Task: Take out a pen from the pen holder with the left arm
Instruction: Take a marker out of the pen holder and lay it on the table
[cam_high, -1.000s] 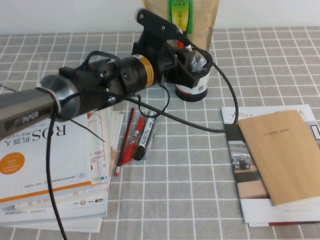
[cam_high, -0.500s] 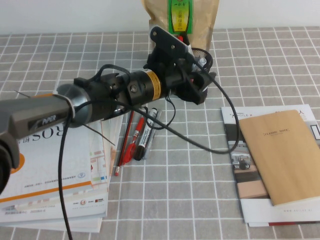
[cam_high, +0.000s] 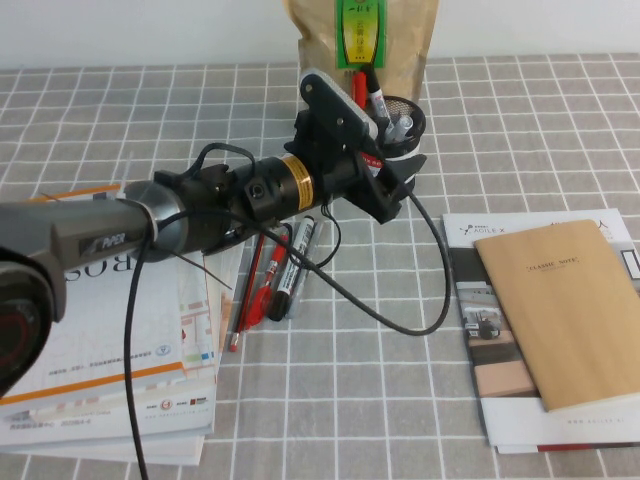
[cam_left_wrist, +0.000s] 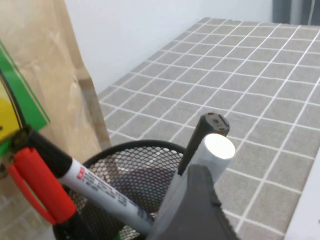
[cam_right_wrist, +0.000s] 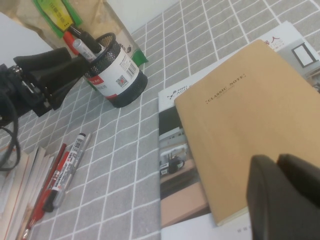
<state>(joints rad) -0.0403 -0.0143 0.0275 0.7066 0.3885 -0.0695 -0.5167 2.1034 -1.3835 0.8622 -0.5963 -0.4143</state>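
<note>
From above we see the left gripper (cam_high: 398, 188) spread wide and empty, right beside the mesh pen holder (cam_high: 410, 120) — pens (cam_high: 372, 92) stand inside. Left wrist: a red-capped marker (cam_left_wrist: 75, 180) leans in that holder. Right wrist — the right gripper (cam_right_wrist: 280, 195), fingers together, hangs over a brown notebook (cam_right_wrist: 240, 110).

Black metal-mesh pen holder (cam_left_wrist: 131, 164) — matt brown paper bag (cam_high: 408, 45), notebook (cam_right_wrist: 250, 120).

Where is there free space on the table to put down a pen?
Free: the cloth between the loose pens and the notebook; also the far right, behind the notebook. Crowded: around the pen holder, where the left tool hangs open; books fill the near left. The right tool is parked on the notebook's side.
</note>
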